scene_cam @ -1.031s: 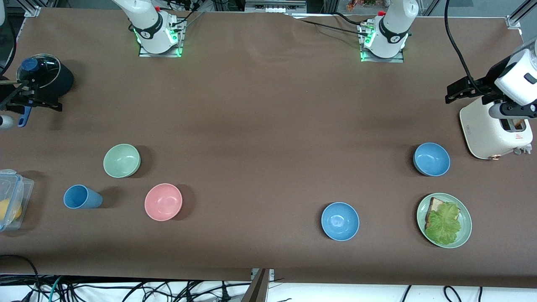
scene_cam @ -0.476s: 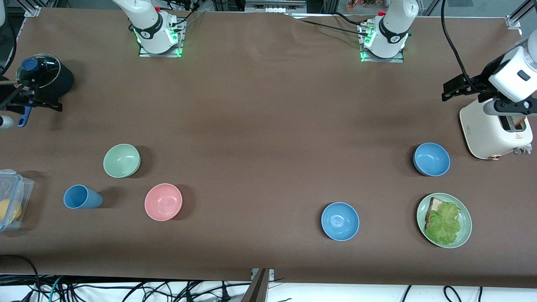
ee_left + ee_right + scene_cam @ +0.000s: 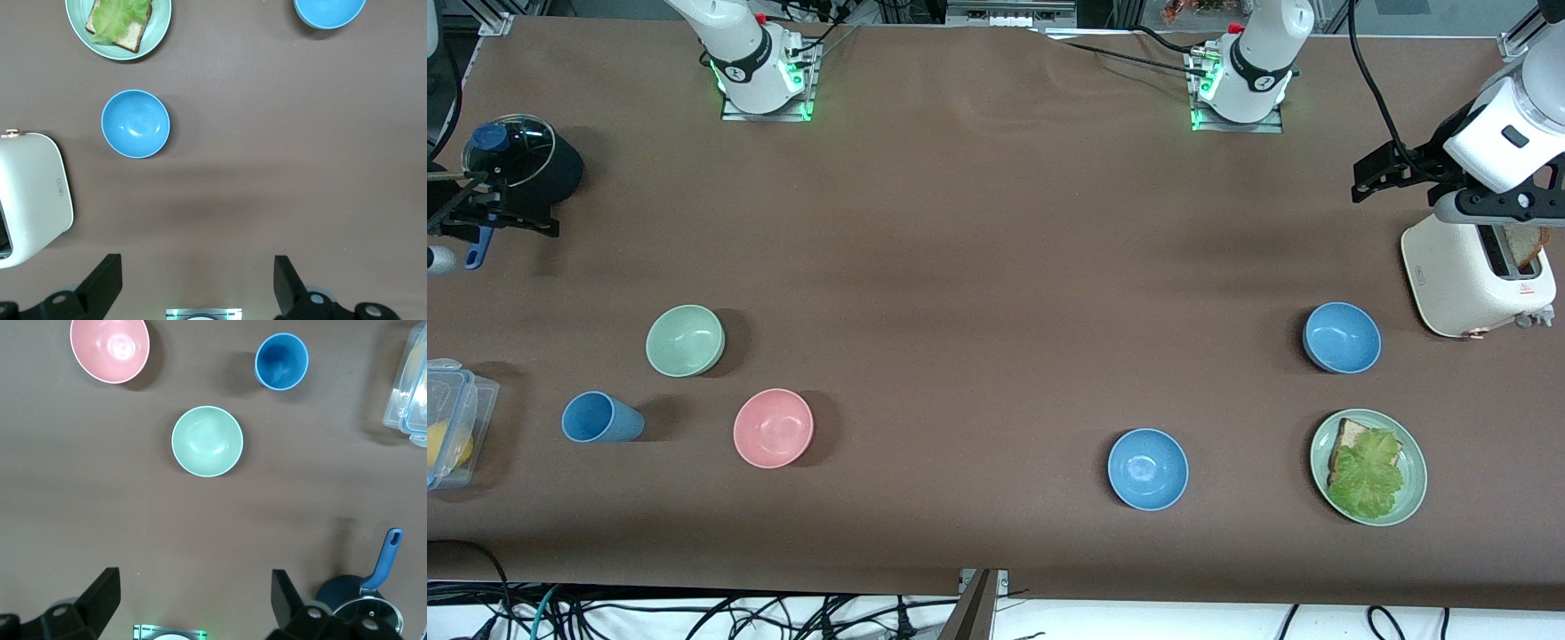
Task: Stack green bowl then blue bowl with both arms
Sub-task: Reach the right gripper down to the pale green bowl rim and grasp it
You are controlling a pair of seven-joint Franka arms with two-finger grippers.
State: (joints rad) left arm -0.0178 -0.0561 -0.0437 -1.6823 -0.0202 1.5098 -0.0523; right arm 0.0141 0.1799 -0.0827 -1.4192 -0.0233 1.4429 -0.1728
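Note:
The green bowl (image 3: 685,340) sits toward the right arm's end of the table, and also shows in the right wrist view (image 3: 207,441). One blue bowl (image 3: 1341,337) sits by the toaster at the left arm's end, and shows in the left wrist view (image 3: 135,124). A second blue bowl (image 3: 1148,468) sits nearer the front camera and also shows there (image 3: 330,10). My left gripper (image 3: 1374,173) hangs open and empty over the table beside the toaster (image 3: 197,267). My right gripper (image 3: 507,213) hangs open and empty beside the black pot (image 3: 193,583).
A pink bowl (image 3: 773,428) and a blue cup (image 3: 600,418) sit near the green bowl. A green plate (image 3: 1416,487) holds toast and lettuce. A white toaster (image 3: 1476,267), a black pot with a glass lid (image 3: 520,164) and a clear container (image 3: 449,436) stand at the table's ends.
My left gripper has shifted slightly toward the bases, uncovering a slice of toast in the toaster's slot. The right arm and all the bowls have not moved.

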